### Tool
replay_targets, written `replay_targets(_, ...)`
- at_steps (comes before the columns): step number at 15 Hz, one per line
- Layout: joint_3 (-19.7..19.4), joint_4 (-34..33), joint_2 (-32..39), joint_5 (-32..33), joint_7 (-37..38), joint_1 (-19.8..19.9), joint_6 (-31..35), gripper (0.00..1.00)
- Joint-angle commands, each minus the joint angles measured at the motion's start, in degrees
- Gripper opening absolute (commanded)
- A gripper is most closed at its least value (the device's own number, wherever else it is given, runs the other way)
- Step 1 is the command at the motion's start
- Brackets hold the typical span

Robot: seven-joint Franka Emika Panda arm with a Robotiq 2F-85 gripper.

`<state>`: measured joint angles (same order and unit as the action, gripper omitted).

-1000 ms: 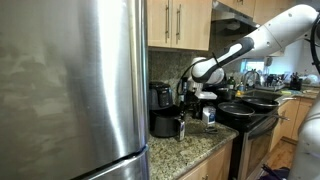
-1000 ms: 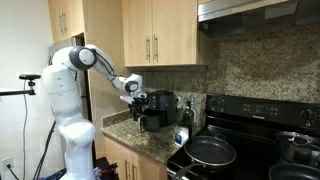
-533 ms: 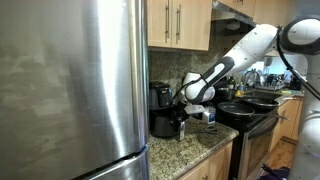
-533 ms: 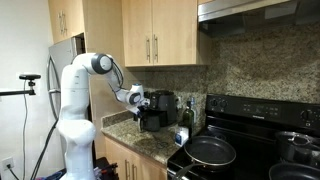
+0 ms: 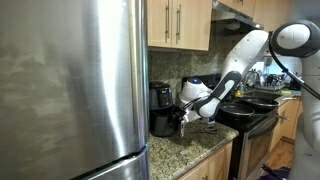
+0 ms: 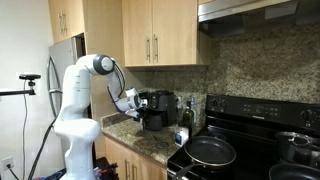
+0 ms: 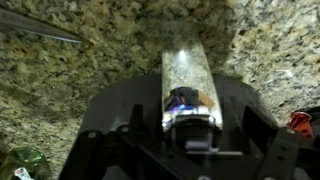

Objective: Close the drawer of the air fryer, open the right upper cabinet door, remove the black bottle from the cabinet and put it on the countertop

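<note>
Lowered since the picture a second ago, the gripper (image 6: 131, 103) now hangs just beside the front of the air fryer (image 6: 157, 106), where before it stood about level with the appliance's top. The arm (image 6: 100, 66) has come down with it, and nothing on the countertop (image 6: 138, 139) appears to have shifted. I judge the descent as lining up with the drawer (image 5: 165, 125), which in an exterior view appears to stand forward of the body above it, so the first step, pushing it home, is not yet done. I keep the gripper low and out in front because a push along the drawer's travel needs contact on its front face or handle, not on the casing. As to the fingers, they are fully open. Both exterior views show them small, and the wrist view gives only a blurred dark mass with a pale cylinder in its middle over the speckled countertop (image 7: 60, 60). I can make out nothing held and cannot confirm contact with the drawer. The air fryer stands on the countertop against the back wall, between the fridge (image 5: 70, 90) and the stove (image 6: 235, 150). The right upper cabinet door (image 6: 176, 34) is shut, and a green bottle is on the countertop beside the air fryer.
</note>
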<state>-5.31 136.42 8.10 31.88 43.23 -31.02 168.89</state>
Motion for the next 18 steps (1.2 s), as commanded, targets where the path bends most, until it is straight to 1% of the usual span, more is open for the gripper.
replay_targets(1,-5.9,-6.5,1.8,15.2,15.1,-4.0,2.4,1.0)
replay_targets(5,-8.4,-8.4,1.5,31.0,31.7,-6.9,0.2,1.0)
replay_targets(8,-9.1,-9.4,1.4,40.3,42.4,-8.0,-0.6,1.0)
replay_targets(10,-9.1,-9.9,1.2,46.1,48.3,-8.4,-1.4,1.0)
replay_targets(11,-8.3,-5.5,-6.0,43.2,44.0,-8.0,-3.8,1.0)
replay_targets(12,-8.2,-5.4,-6.3,44.1,44.9,-8.2,-4.3,1.0)
replay_targets(14,-7.8,-5.2,-8.7,44.3,44.2,-8.7,-5.8,1.0)
replay_targets(16,-7.3,-8.5,-11.9,44.8,42.2,-8.7,-8.0,1.0)
replay_targets(18,-7.1,-13.6,-14.2,45.5,40.1,-8.5,-9.4,1.0)
